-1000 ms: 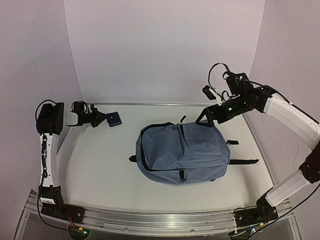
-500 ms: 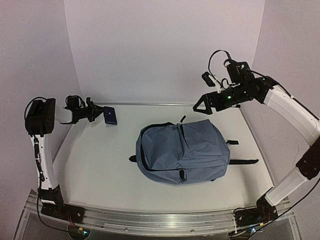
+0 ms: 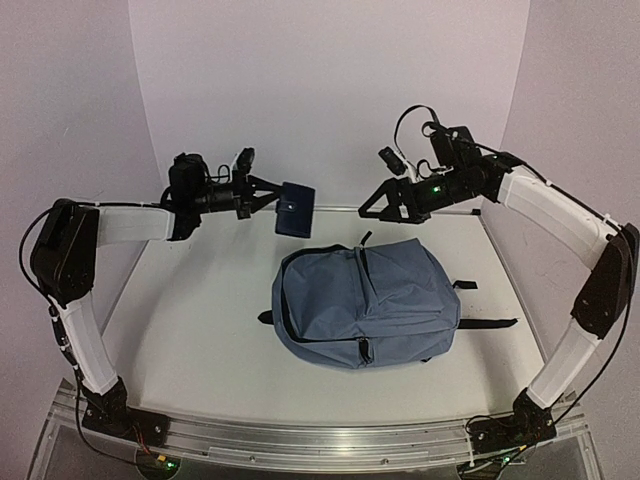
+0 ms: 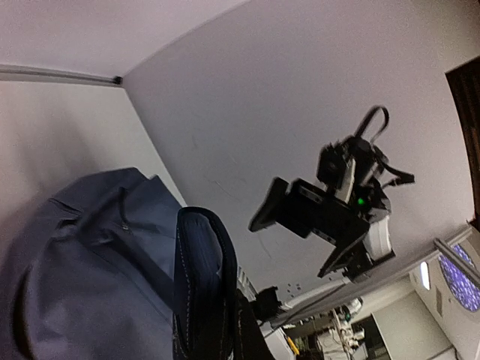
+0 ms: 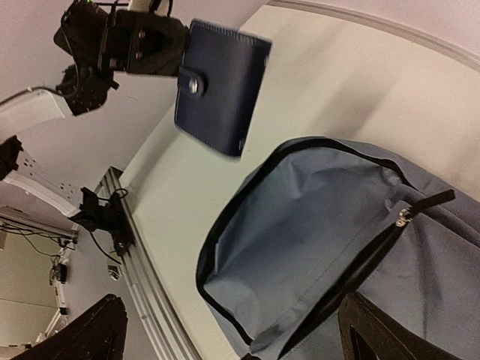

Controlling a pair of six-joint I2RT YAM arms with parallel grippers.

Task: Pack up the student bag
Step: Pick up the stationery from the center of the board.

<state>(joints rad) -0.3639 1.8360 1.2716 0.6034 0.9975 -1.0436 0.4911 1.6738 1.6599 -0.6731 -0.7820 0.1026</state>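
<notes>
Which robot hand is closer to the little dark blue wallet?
Left. The left gripper is shut on the wallet, holding it in the air by the student bag's far edge. The right gripper hangs open across from it, a gap between them, touching nothing.

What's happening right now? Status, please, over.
Left fingers shut on navy snap-clasp wallet, aloft. Right fingers open, empty. Backpack flat on table. Nothing between.

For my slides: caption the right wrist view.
Left gripper holds a navy snap-closure wallet aloft beside the slate-blue student bag.
</notes>
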